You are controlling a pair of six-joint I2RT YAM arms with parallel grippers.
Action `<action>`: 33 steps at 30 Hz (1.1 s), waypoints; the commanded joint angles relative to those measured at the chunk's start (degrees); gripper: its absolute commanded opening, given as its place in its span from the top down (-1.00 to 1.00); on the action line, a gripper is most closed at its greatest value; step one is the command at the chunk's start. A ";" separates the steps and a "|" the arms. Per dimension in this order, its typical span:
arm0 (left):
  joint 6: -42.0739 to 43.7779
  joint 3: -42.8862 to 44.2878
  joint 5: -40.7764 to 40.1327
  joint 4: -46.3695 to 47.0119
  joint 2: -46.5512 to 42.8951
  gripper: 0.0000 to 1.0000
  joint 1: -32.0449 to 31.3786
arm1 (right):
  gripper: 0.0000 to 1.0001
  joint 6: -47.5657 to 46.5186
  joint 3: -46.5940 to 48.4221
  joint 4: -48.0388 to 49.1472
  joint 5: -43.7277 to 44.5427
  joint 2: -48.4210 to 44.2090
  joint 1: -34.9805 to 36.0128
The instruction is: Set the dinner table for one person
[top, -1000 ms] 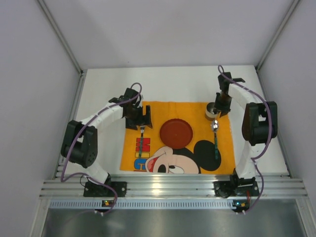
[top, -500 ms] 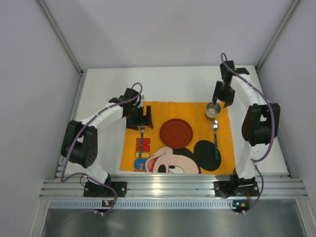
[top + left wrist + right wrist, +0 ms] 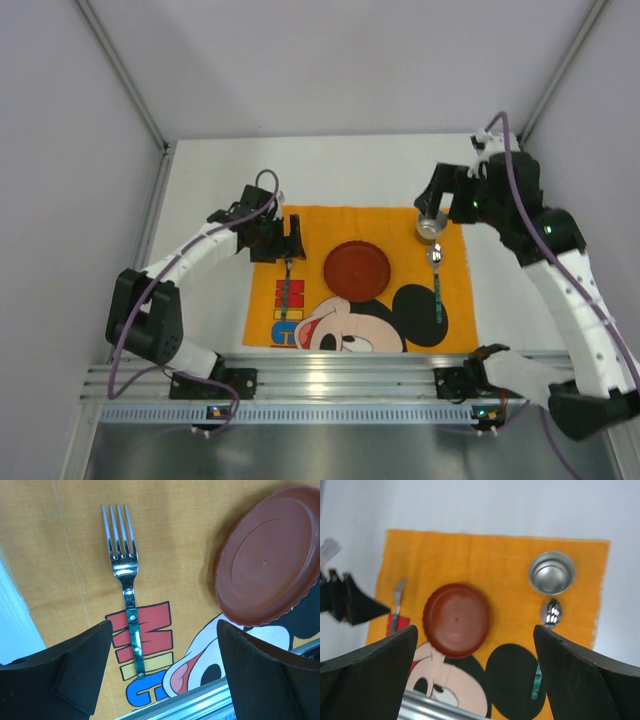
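Note:
On the white dinner table point(image 3: 350, 165) lies an orange Mickey Mouse placemat point(image 3: 392, 222). A red-brown plate point(image 3: 356, 268) point(image 3: 267, 555) point(image 3: 457, 620) sits at its middle. The fork point(image 3: 286, 285) point(image 3: 125, 570) point(image 3: 397, 597) lies left of the plate. A spoon point(image 3: 436, 272) point(image 3: 551, 612) lies to the right, below a metal cup point(image 3: 431, 226) point(image 3: 552, 573) at the mat's far right corner. My left gripper point(image 3: 288, 243) point(image 3: 164, 630) hangs open over the fork's handle, holding nothing. My right gripper point(image 3: 437, 197) point(image 3: 475, 630) is open, raised above and behind the cup, empty.
Pale lilac walls point(image 3: 80, 150) close in the table on both sides and at the back. A ribbed aluminium rail point(image 3: 350, 380) runs along the near edge with both arm bases on it. Bare white tabletop point(image 3: 15, 625) shows left of the mat.
My right gripper has opened, let go of the metal cup and lifted up and away. The cup stays on the mat. The left arm's elbow has shifted a little.

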 commanded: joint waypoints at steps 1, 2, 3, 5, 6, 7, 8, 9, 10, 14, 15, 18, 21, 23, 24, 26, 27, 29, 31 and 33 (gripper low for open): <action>-1.72 -1.53 -2.85 3.87 -7.27 -0.81 -0.48 | -1.00 5.07 -16.63 14.82 -11.22 -8.83 1.63; -1.72 -2.06 -3.56 4.57 -9.37 -0.82 -0.65 | -0.99 6.41 -19.66 17.30 -11.68 -11.12 2.25; -1.81 -2.68 -6.00 5.19 -13.66 -0.84 -0.83 | -0.99 7.38 -22.13 19.15 -11.77 -15.06 3.13; -2.51 -4.43 -11.53 6.42 -17.99 -0.90 -0.83 | -0.99 8.70 -26.27 21.97 -12.20 -17.64 4.97; -3.64 -5.14 -15.57 6.42 -22.01 -0.91 -0.92 | -0.99 8.71 -26.54 22.59 -12.30 -18.87 5.42; -4.09 -6.10 -23.26 6.95 -23.96 -0.93 -0.92 | -0.99 8.10 -26.20 22.42 -12.56 -19.14 5.86; -4.35 -8.72 -26.39 8.78 -26.16 -0.93 -0.92 | -0.99 7.57 -25.76 21.90 -12.65 -19.40 6.91; -3.23 -10.49 -29.03 10.71 -30.44 -0.93 -1.00 | -1.00 6.95 -25.15 19.80 -12.74 -20.10 7.35; -2.87 -12.68 -34.97 12.65 -32.66 -0.97 -1.01 | -0.99 6.25 -23.92 18.65 -12.74 -20.55 7.88; 3.09 -28.20 -39.60 24.77 -44.09 -0.97 -1.01 | -0.99 6.68 -23.11 13.38 -10.81 -25.98 10.51; 8.68 -30.43 -38.82 28.45 -47.33 -0.97 -1.01 | -0.99 7.03 -23.64 12.50 -9.93 -28.96 10.95; 13.30 -34.93 -43.44 28.58 -51.13 -0.97 -1.01 | -0.99 8.26 -25.75 8.37 -9.04 -34.67 11.92; 10.58 -37.74 -53.67 27.25 -54.29 -0.97 -0.92 | -0.99 9.84 -26.55 4.32 -9.40 -39.51 11.92; 14.78 -40.28 -47.98 30.31 -56.40 -0.97 -0.83 | -1.00 11.16 -25.50 0.91 -9.13 -42.50 11.93; 18.20 -40.91 -41.95 31.29 -57.89 -0.96 -0.83 | -0.99 10.73 -24.80 -0.16 -9.74 -43.04 11.93; 18.23 -42.66 -41.79 35.06 -57.74 -0.97 -0.83 | -1.00 11.25 -21.64 -2.88 -9.23 -43.40 11.93; 17.62 -43.37 -44.06 36.47 -57.21 -0.97 -0.83 | -0.99 11.43 -20.49 -5.50 -8.96 -43.40 11.84; 17.70 -46.43 -46.53 44.10 -53.63 -0.97 -0.74 | -0.99 12.22 -17.59 -8.51 -6.68 -43.40 11.84; 18.32 -48.46 -46.90 50.95 -49.50 -0.97 -0.30 | -0.99 12.04 -16.27 -12.11 -6.58 -43.84 11.84; 18.32 -48.56 -47.07 58.43 -40.63 -0.97 1.10 | -0.99 12.75 -15.39 -14.92 -8.68 -44.10 11.84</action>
